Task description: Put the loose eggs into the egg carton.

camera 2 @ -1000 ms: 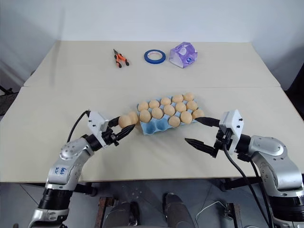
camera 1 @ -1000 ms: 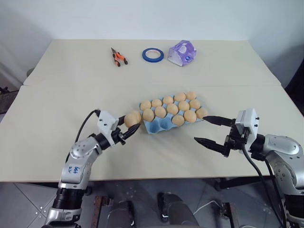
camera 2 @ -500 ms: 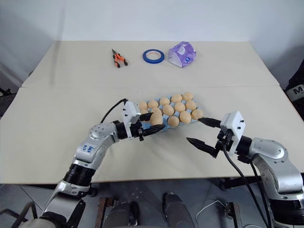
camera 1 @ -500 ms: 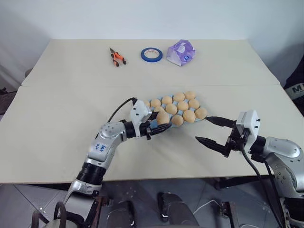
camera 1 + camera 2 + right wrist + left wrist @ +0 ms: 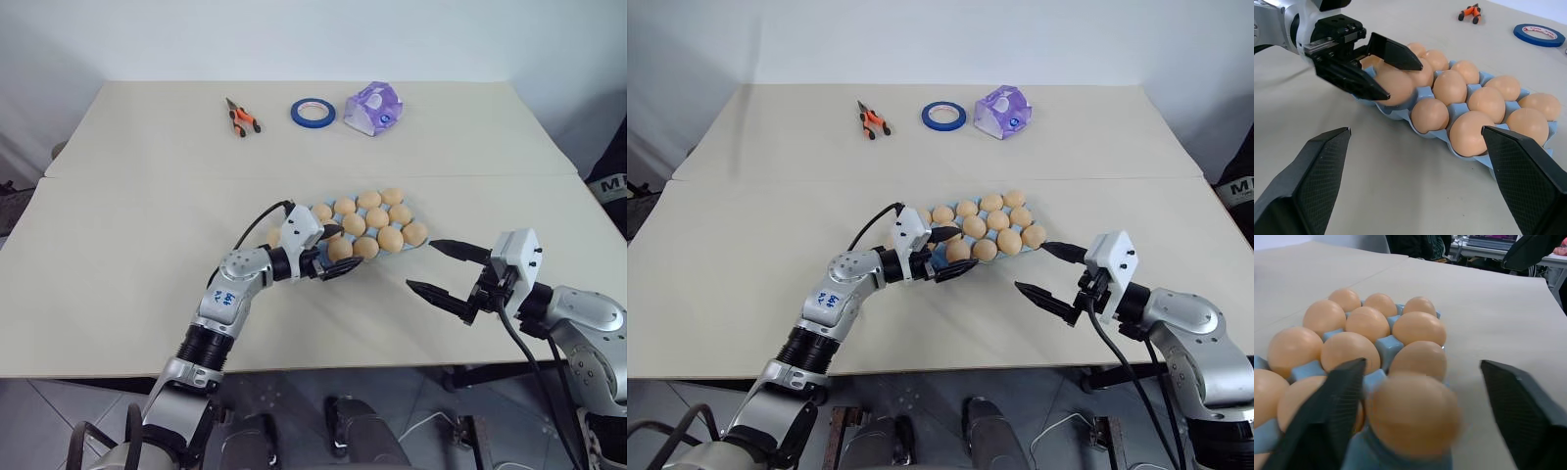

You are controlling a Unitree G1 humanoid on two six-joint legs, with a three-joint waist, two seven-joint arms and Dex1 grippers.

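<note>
Left fingers [image 5: 335, 253] spread wide, one black finger on either side of a smooth pale orange-tan egg [image 5: 1413, 413] resting in the near row's second cup from the left, no longer pinching it as a moment ago. Right fingers [image 5: 441, 268] spread wide too, hovering empty over the bare bench just right of the carton and near its right end.

Light blue moulded egg carton [image 5: 1469, 147] lying at mid-bench, running aslant from near left to far right, cups packed with more pale orange-tan eggs [image 5: 377, 217] of the same kind. Cups on the carton's far-left end partly behind the left wrist, but eggs to be seen there, as a moment ago.

Pale beige bench [image 5: 127, 225] made of two tops joined by a seam across the middle. Along the far part, well apart from the carton: orange-handled small pliers [image 5: 243, 117] to the left, a flat blue roll of tape [image 5: 314, 113] in the middle, a crumpled purple-and-white wrapper [image 5: 375, 108] just right of the tape.
</note>
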